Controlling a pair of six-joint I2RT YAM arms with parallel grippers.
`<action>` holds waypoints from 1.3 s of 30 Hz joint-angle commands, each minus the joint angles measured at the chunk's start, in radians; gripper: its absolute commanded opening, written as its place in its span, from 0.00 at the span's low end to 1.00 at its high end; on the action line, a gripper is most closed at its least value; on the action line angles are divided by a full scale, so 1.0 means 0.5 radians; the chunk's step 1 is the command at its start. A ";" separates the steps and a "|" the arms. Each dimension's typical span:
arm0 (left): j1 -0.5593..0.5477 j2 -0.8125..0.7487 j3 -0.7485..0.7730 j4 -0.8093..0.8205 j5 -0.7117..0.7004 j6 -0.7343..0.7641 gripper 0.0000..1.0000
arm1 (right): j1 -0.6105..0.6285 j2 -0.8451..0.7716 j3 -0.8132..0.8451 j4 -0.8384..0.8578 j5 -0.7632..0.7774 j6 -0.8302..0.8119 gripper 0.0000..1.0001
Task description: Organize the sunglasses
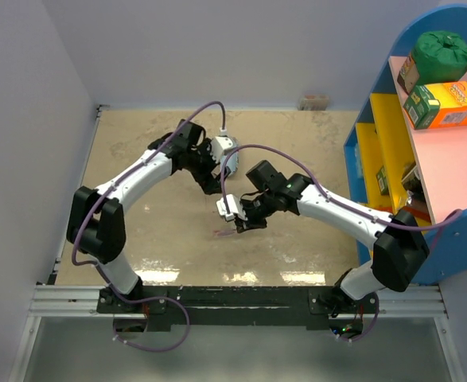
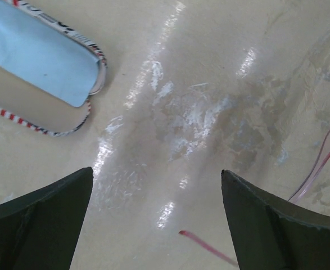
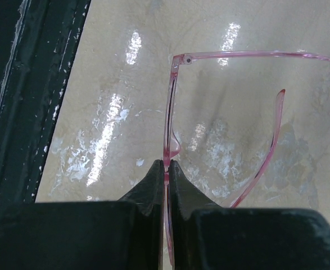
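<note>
Sunglasses are clamped at their frame by right gripper, left gripper spread apart.

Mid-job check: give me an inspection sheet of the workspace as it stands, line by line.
Surface: beige table, glossy, with scuffed pale patches and glare.
Job's things: sunglasses, pink frame, one arm unfolded, the other partly folded in, pinched at the front frame.
Clutter: flag-print case, open, with a light blue cloth lying in it.
Grippers: right pincer shut on the sunglasses; left pincer open and empty over bare table.
Cables: purple cable looped along each arm, more by the left base.
Surroundings: blue shelf unit at right, holding a green bag and an orange box; plain walls.
</note>
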 commanded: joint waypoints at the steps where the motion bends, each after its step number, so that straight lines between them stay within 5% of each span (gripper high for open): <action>1: -0.129 0.039 0.094 -0.050 -0.042 -0.021 1.00 | -0.003 -0.123 -0.022 0.095 -0.009 -0.036 0.00; 24: -0.326 -0.071 0.167 -0.382 0.272 0.207 0.99 | -0.003 -0.264 0.012 0.362 0.359 0.210 0.00; 32: -0.071 -0.218 0.376 -0.207 0.228 0.020 1.00 | 0.000 -0.234 0.110 0.101 0.436 0.084 0.00; 39: 0.162 -0.378 0.420 -0.176 0.204 0.035 1.00 | 0.000 -0.338 -0.010 0.300 0.500 0.028 0.00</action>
